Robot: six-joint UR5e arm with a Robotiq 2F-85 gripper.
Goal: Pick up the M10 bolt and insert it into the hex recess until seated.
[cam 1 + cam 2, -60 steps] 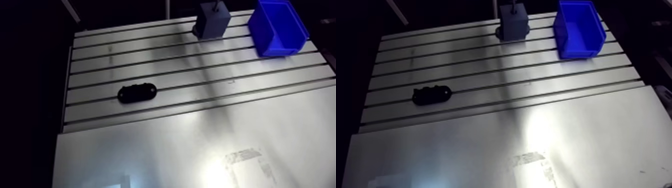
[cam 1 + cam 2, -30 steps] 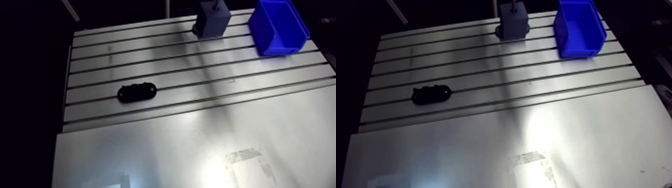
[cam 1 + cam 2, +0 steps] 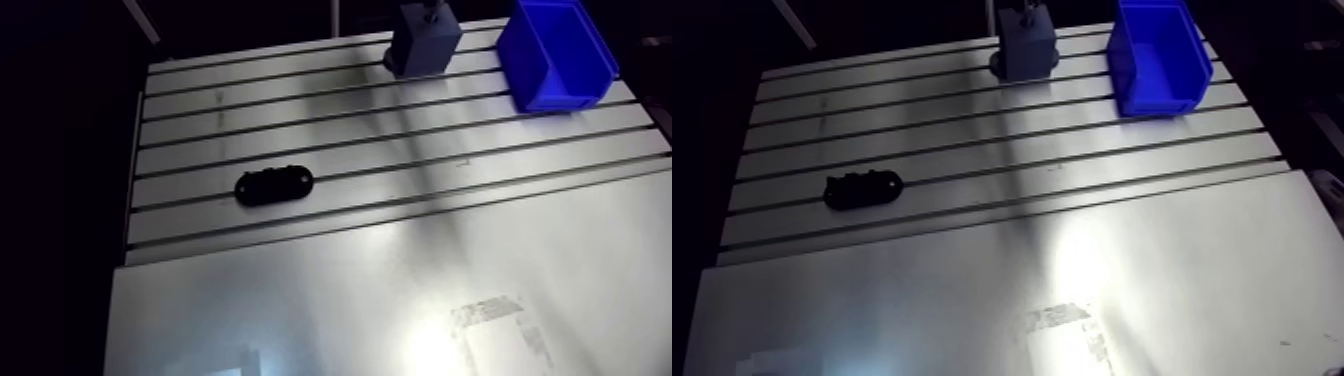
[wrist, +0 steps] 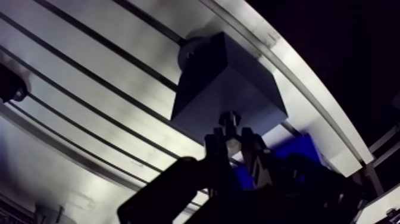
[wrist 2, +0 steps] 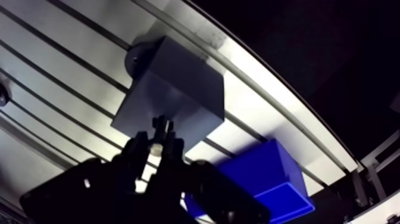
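Note:
In the wrist view my gripper (image 4: 234, 142) is shut on a small bolt (image 4: 230, 121), whose end sticks out beyond the fingertips (image 5: 138, 145). The bolt hangs over the middle of a grey block (image 4: 223, 89) that stands at the far edge of the slotted table (image 3: 300, 130). A round boss (image 4: 190, 52) shows on the block's far side. No hex recess shows in any view. In the arm view the same grey block (image 3: 424, 42) sits at the back, with a dark tip (image 3: 431, 12) above its top face.
A blue bin (image 3: 553, 52) stands right of the block at the table's back corner. A black oval part (image 3: 273, 186) lies on the slotted area to the left. A smooth plate (image 3: 400, 300) covers the front of the table.
The dark tip above the grey block has shifted slightly and looks shorter than before. The block, bin and black part have not moved.

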